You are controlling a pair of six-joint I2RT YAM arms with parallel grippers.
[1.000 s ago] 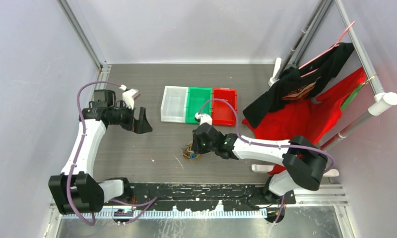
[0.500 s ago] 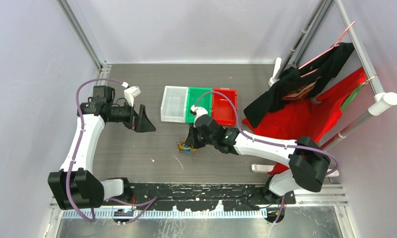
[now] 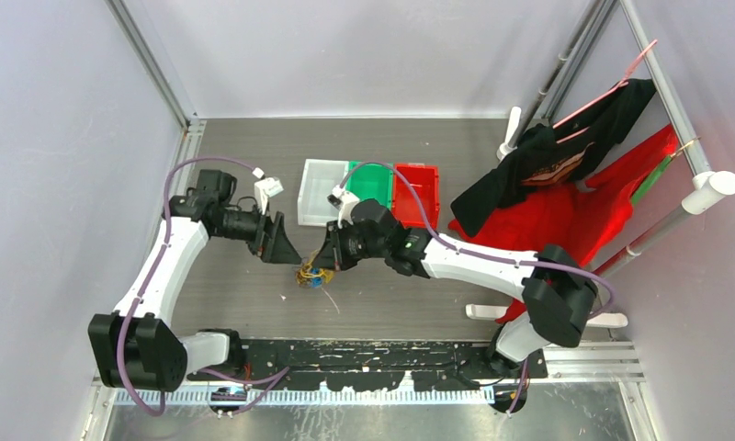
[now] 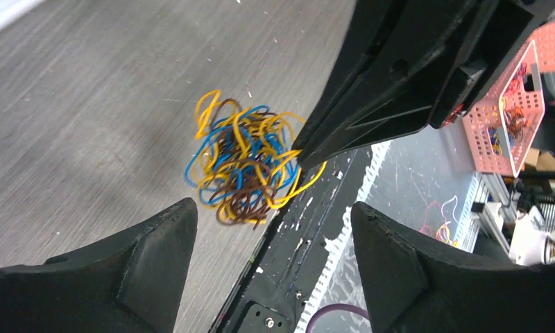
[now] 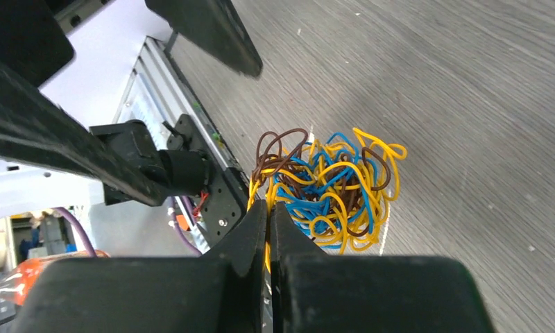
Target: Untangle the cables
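At the edge of the cables [image 3: 310, 276], I am pinching one yellow strand [image 5: 252, 191] with the right gripper [image 5: 268, 205] and aiming the wide-spread left gripper [image 4: 271, 208] opposite.

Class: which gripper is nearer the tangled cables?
Right. The right gripper is clamped on a yellow strand of the cables; the left gripper is open, apart, just beside them.
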